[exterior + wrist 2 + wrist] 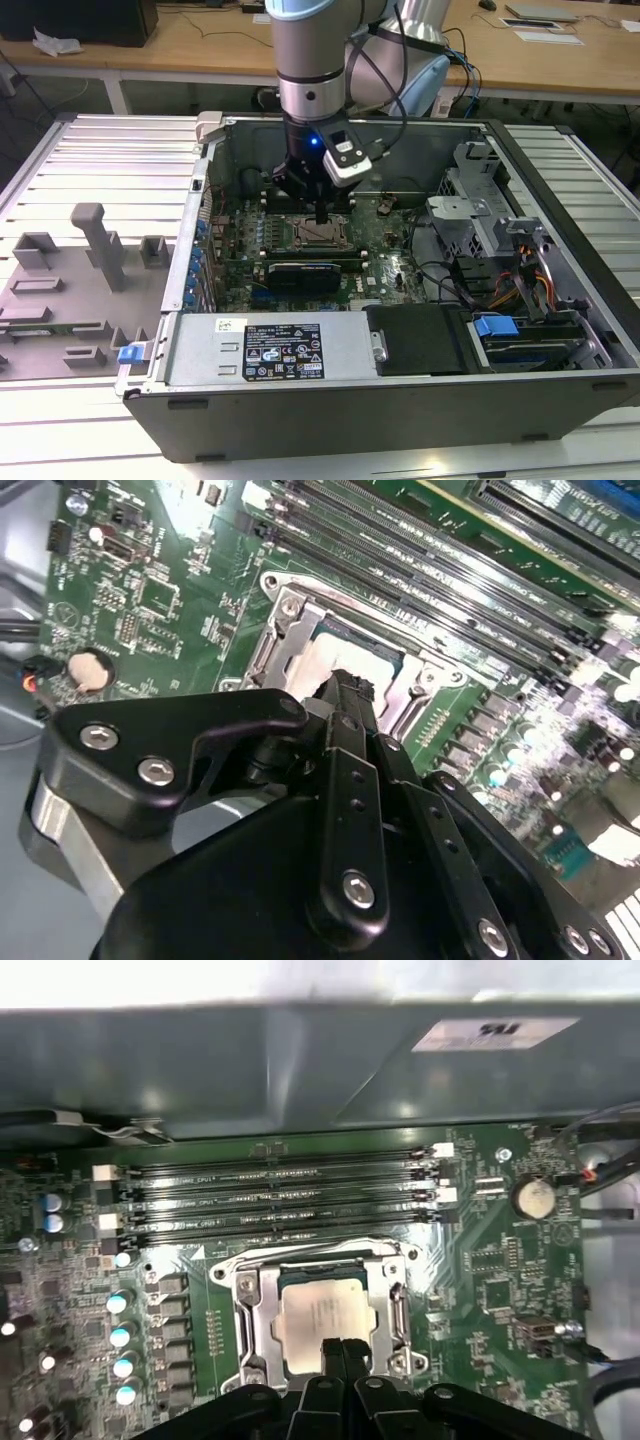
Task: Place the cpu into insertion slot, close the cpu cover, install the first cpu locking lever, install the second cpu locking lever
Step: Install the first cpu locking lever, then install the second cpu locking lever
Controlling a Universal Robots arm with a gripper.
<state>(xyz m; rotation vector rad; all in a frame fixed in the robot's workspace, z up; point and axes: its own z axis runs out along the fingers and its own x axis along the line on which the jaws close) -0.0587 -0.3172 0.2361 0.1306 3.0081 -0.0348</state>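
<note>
Already seated: the cpu lay flat inside the insertion slot, its pale metal top showing through the square window of the cpu cover, which looked to be lying down over it.
Tool: the tool stood directly over the near edge of the chip, its two black fingers pressed together with nothing between them; in the second wrist view the same tip hung just above the silvery frame.
Where in the room: from the exterior view the arm reached straight down into the open computer case, the tool poised on the socket in the middle of the green motherboard.
Neighbours: four long memory slots ran just beside the socket, and a round coin battery sat well apart.
Handling, as I judged it: the chip was light, stiff and fragile, best touched only by its edges or pushed flat on the metal lid; the cover was thin springy sheet, slippery, to be pressed on its frame rather than pinched.
Levers: I could not tell from where I stood whether either locking lever was latched.
</note>
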